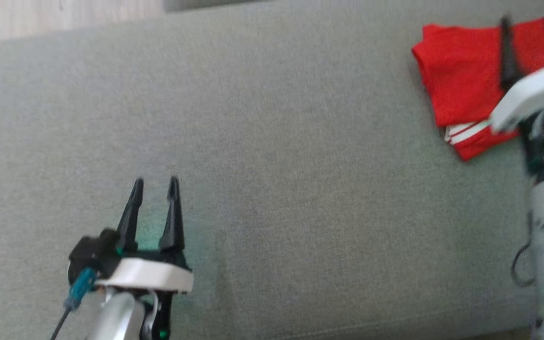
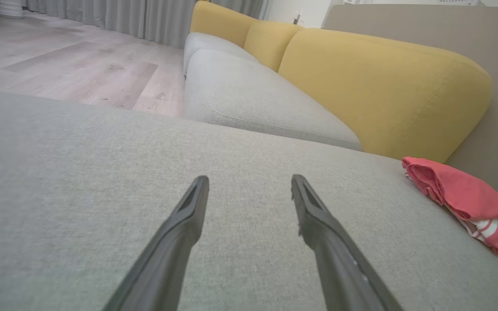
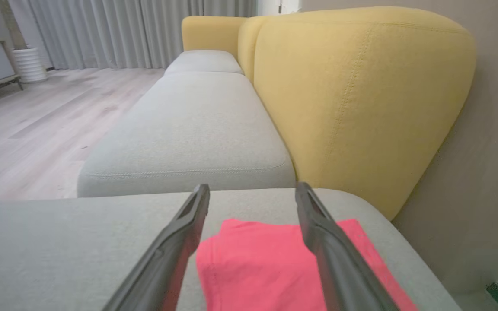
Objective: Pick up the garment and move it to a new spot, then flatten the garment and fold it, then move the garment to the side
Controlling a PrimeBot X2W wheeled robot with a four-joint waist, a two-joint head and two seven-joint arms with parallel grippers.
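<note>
Garment (image 1: pixel 463 78), folded, points striped hem (image 1: pixel 466 132) toward robot; long axis unclear.

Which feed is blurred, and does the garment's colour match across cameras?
Head view: soft throughout, right pincer over the red garment smeared. Left wrist view: sharp, garment washed to pink. Right wrist view: sharp, same pink cast.

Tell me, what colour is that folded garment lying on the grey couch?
The garment is red, with white stripes near one edge. The head view shows it best.

Folded red garment (image 1: pixel 461 85) at grey cushion's (image 1: pixel 272 141) far right beneath wide-jawed right claw (image 1: pixel 530 21)
</note>
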